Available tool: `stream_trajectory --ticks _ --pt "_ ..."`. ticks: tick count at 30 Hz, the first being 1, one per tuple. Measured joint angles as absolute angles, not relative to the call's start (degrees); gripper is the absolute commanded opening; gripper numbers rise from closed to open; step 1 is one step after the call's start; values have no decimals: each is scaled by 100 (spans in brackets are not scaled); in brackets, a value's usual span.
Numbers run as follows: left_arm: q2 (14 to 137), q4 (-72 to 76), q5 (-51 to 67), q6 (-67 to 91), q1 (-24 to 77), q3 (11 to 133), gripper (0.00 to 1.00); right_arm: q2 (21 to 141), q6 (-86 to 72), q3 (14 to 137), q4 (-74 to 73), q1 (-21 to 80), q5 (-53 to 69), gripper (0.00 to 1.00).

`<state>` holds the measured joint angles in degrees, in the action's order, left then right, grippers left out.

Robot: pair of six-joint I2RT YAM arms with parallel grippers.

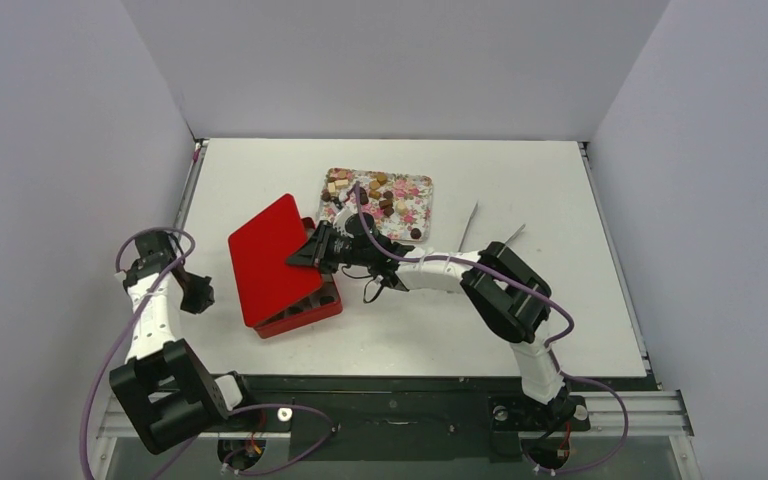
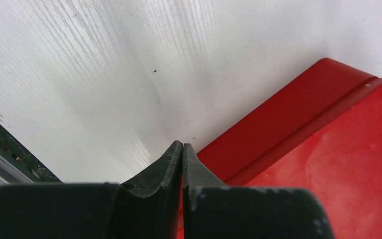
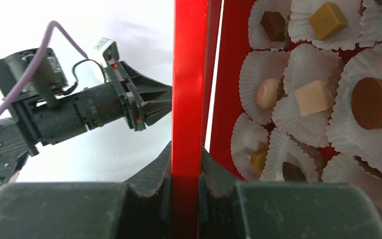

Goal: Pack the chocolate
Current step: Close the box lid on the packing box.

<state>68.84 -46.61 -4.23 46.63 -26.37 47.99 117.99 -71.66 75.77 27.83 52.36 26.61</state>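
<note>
Chocolate [image 3: 373, 102]: several pieces sit in white paper cups [image 3: 258, 69] inside the red box [image 1: 305, 318]. Many more lie loose on the flowered tray [image 1: 427, 185], behind the box to its right.
Risk: the lid [image 1: 265, 260] is pinched by its thin edge only. It could slip from the pads and drop onto the cups, or a skewed swing could shove the box across the counter [image 1: 520, 180].
Left arm: folded low at the box's left. The left gripper [image 2: 183, 149] has its fingers pressed together on nothing, its tip just beside the lid.
Lid: tilted, half raised over the box.
Right arm: stretched leftward from a raised elbow. The right gripper [image 3: 185, 154] is clamped on the lid's edge.
</note>
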Motion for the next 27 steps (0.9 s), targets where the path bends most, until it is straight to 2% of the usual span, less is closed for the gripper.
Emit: stream_trajectory --ticks 8,23,27 --pt "7218 -4329 -196 4753 -2543 4427 0 11799 -7166 7533 2875 5260 2742 0" --pt "7601 -4029 -141 4823 -1603 4431 0 11799 -7118 7172 3015 5253 2744 0" --pt "7601 -4042 -193 4862 -1522 4497 0 11799 -7120 7131 3035 5214 2731 13"
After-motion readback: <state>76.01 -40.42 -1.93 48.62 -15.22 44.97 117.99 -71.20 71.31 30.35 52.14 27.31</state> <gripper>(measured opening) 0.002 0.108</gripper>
